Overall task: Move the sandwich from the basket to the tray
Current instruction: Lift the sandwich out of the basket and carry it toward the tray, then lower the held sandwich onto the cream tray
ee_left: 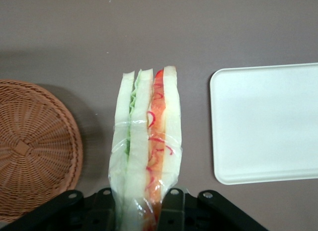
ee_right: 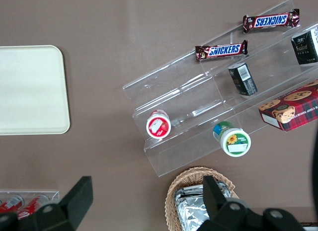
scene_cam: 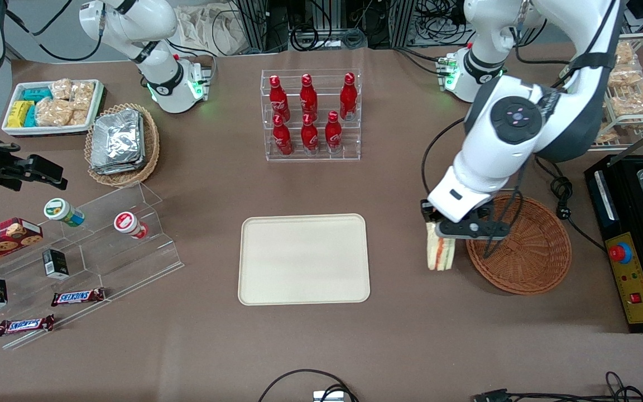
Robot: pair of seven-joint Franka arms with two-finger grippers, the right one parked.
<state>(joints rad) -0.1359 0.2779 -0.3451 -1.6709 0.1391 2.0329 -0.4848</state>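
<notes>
Table edge nearest the front camera: only cables here; nothing we need to steer around.

Tray [scene_cam: 303, 259]: it lies flat on the brown cloth with its whole face bare. In the wrist view the tray [ee_left: 268, 124] has its rounded corner just beside the hanging wedge but not under it.

Sandwich [scene_cam: 440, 252]: we carry it in the air, clear of the basket and over bare cloth, between basket and tray. The wrist view shows the sandwich [ee_left: 146, 141] hanging point down in clear film, bread slices outside, green and orange-red filling between.

Gripper [scene_cam: 469, 230]: its fingers are pinching the wide end of the sandwich, one pad on each bread face; the gripper [ee_left: 144, 206] shows black at the wedge's base.

Basket [scene_cam: 519, 244]: the reddish-brown wicker round sits at the working arm's end, nothing visible in it.

Step in hand: we judge this the carry across to the tray.

How we do it well: we should keep height until the point has passed over the low rim, travel sideways to the tray's middle, then lower until the wedge touches before letting go. Soft bread squashes, so no harder squeeze. Released standing on its point, it may topple; aiming for the middle leaves room.

Bottle rack [scene_cam: 311, 114]: red bottles farther off, well apart from our path.
</notes>
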